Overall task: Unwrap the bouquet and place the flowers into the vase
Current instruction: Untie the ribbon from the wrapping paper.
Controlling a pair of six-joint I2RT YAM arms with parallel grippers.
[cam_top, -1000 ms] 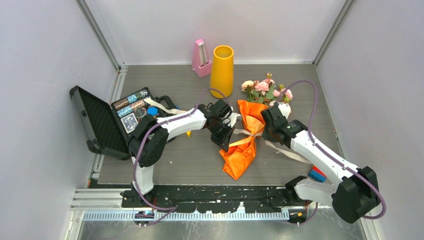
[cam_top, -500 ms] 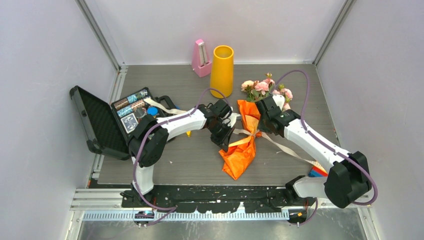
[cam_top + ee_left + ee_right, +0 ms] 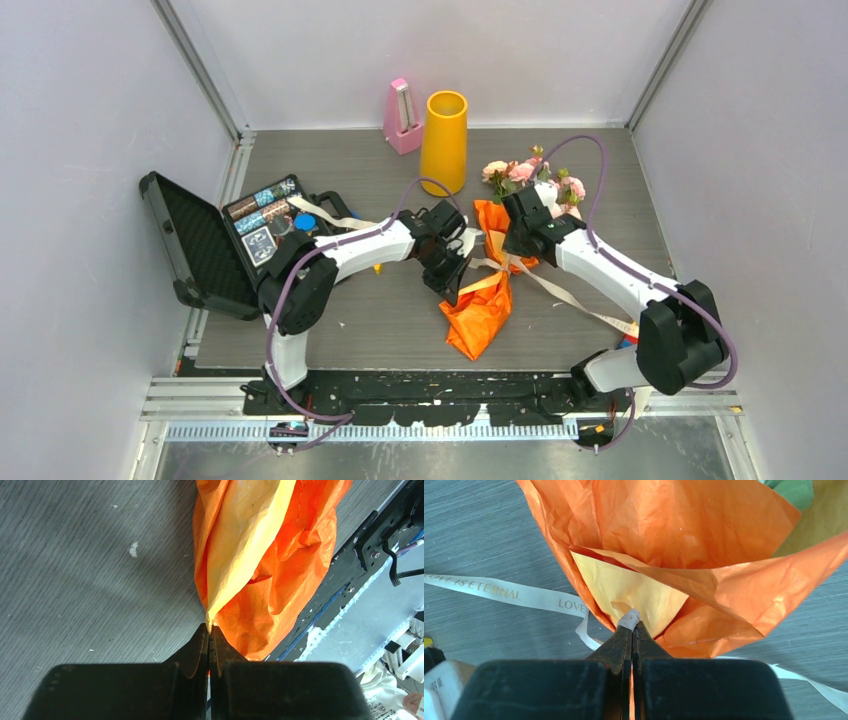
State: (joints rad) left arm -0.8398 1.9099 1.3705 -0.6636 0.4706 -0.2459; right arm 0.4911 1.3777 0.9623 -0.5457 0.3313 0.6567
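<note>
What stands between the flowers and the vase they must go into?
Nothing lies on the table between the flowers and the vase. But the orange paper encloses their stems, with the ribbon around its middle.

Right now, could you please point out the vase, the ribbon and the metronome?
vase (image 3: 444, 140), overhead view, middle of its yellow wall
ribbon (image 3: 499, 593), right wrist view, printed stretch on the table
metronome (image 3: 402, 125), overhead view, pink front face
</note>
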